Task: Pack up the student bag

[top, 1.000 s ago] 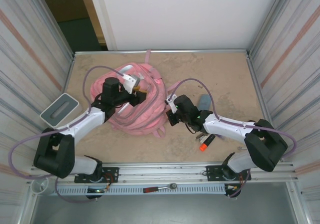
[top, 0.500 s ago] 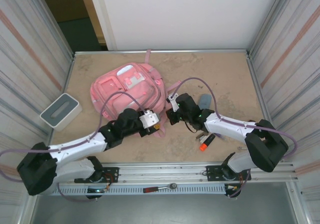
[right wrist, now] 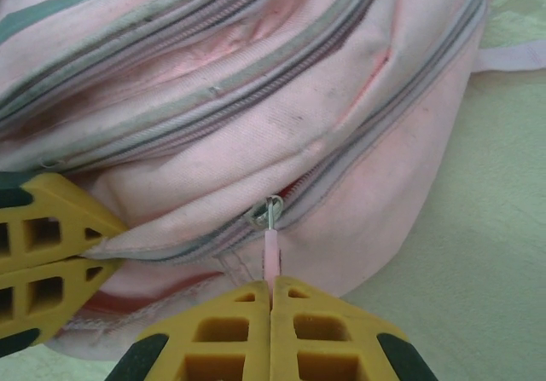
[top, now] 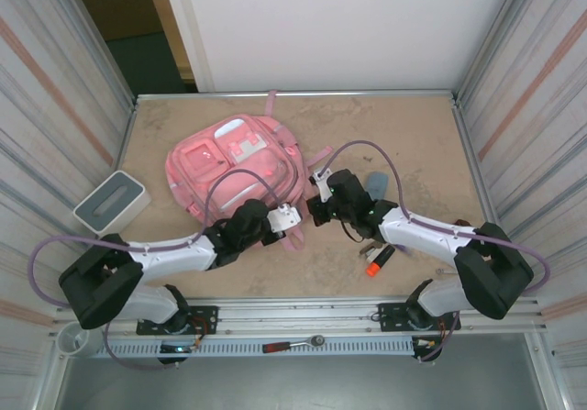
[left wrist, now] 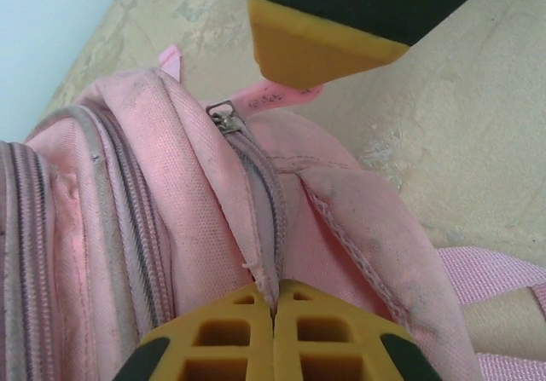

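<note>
The pink student bag [top: 234,167] lies flat on the sandy table [top: 422,135], left of centre and toward the far edge, its front pockets facing up and one strap trailing off its right side. Both of my grippers meet at its near right corner. My left gripper [left wrist: 273,306] is closed tight, fingers pressed together on a fold of the bag's fabric right where a grey zip line runs down into them. My right gripper [right wrist: 271,294], just beside it, is likewise closed, pinching the thin pink zip pull [right wrist: 270,260], which hangs from the metal slider [right wrist: 270,211] on the bag's side seam. In my right wrist view the yellow fingertips [right wrist: 51,245] of the left gripper sit at the picture's left edge, against the bag. On the far side of my right arm, a small grey-blue object [top: 374,185] lies on the table, and nearer the front a dark marker with an orange end [top: 378,261]. A grey-white box [top: 110,201] sits at the table's left edge, well apart from the bag. A ratchet wrench [top: 293,344] rests on the rail between my two bases.
</note>
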Available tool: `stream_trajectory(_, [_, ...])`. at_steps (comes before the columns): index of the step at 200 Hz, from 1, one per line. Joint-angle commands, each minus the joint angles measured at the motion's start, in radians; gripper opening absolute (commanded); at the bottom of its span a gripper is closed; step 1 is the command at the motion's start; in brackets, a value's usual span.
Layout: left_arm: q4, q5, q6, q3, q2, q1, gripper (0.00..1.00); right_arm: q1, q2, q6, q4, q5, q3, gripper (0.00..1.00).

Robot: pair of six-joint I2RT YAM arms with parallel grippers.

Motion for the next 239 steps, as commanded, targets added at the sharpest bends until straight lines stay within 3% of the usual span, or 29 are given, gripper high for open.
stream_trajectory(1, [0.09,0.01,0.007,-0.027,-0.073,0.019,0.0,-0.021,0.001,0.019,0.0,0.03,-0.006,0.0])
stream_trajectory(28, [0.095,0.129,-0.049,-0.056,-0.133,0.06,0.0,-0.034,0.019,0.016,0.009,-0.013,0.001,0.0])
stream_trajectory(67, [0.129,0.287,-0.128,-0.101,-0.22,0.137,0.0,-0.061,0.043,-0.012,0.097,-0.281,-0.015,0.0])
stream_trajectory(89, [0.124,0.312,-0.135,-0.105,-0.247,0.14,0.0,-0.052,0.055,-0.018,0.136,-0.323,-0.016,0.09])
stream_trajectory(144, [0.114,0.334,-0.149,-0.103,-0.26,0.141,0.0,-0.033,0.067,-0.02,0.183,-0.285,-0.027,0.21])
stream_trajectory(200, [0.119,0.34,-0.151,-0.108,-0.263,0.142,0.0,-0.027,0.088,-0.031,0.198,-0.273,-0.017,0.22])
stream_trajectory(220, [0.119,0.339,-0.149,-0.109,-0.263,0.142,0.0,-0.019,0.1,-0.035,0.196,-0.272,-0.003,0.19])
stream_trajectory(239, [0.118,0.334,-0.149,-0.113,-0.268,0.142,0.0,-0.011,0.101,-0.046,0.179,-0.249,0.005,0.08])
